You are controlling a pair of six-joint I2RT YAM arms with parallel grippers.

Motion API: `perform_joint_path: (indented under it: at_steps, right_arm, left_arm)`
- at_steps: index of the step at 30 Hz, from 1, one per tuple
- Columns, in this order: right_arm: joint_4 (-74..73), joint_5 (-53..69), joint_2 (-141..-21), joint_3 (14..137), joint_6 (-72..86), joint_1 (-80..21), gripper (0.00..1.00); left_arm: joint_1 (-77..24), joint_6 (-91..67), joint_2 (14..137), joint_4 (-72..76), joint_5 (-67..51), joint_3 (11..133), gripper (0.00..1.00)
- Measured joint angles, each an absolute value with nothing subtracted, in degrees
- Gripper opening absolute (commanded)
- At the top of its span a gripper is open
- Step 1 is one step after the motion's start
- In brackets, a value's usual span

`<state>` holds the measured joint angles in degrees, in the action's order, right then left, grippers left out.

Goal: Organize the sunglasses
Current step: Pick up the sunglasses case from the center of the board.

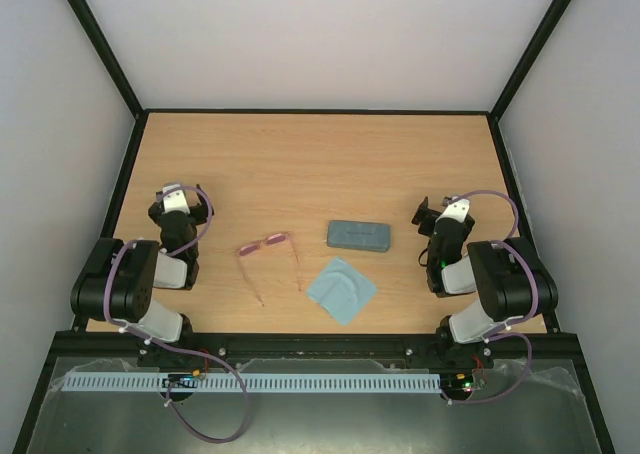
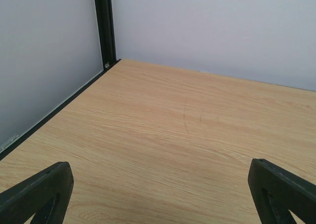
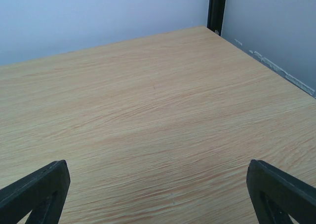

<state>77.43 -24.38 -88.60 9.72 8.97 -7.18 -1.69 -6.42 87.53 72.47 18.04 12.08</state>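
The pink sunglasses point(image 1: 268, 242) lie on the table near the middle front, arms unfolded and pointing toward the near edge. They show in neither wrist view. My left gripper point(image 1: 177, 196) rests at the left of the table, well left of the sunglasses; its fingers point(image 2: 42, 192) stand wide apart with only bare wood between them. My right gripper point(image 1: 437, 212) rests at the right; its fingers point(image 3: 281, 194) are also wide apart and empty.
A grey-blue rectangular case point(image 1: 358, 235), closed, lies right of the sunglasses. A light blue square cloth point(image 1: 341, 288) lies just in front of it. Black frame posts and pale walls bound the table point(image 1: 300, 164) on three sides.
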Motion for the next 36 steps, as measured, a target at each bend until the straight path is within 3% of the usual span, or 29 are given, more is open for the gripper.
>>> perform_joint_path:
  at_steps: [18,21,24,28,36]
  right_arm:
    - [77.9,-24.1,-88.4,9.5,8.8,-7.2,0.99]
    - [76.9,-24.9,-83.3,7.5,8.1,-8.1,0.99]
    - [68.1,-26.1,-74.1,10.0,9.4,-9.2,0.99]
    - [47.4,-22.4,-67.0,23.6,15.4,-9.5,0.98]
    - [21.6,-7.4,-65.1,38.3,29.0,-8.4,0.99]
  left_arm:
    - [-2.5,-6.4,86.8,73.6,19.0,11.2,1.0]
    - [-4.3,-5.6,83.8,72.4,21.6,10.4,1.0]
    - [-7.4,-4.9,77.8,63.1,24.4,14.6,1.0]
    - [-9.0,-9.0,71.2,48.5,23.6,26.0,1.0]
    - [-9.2,-24.3,62.0,23.0,8.5,42.9,1.0]
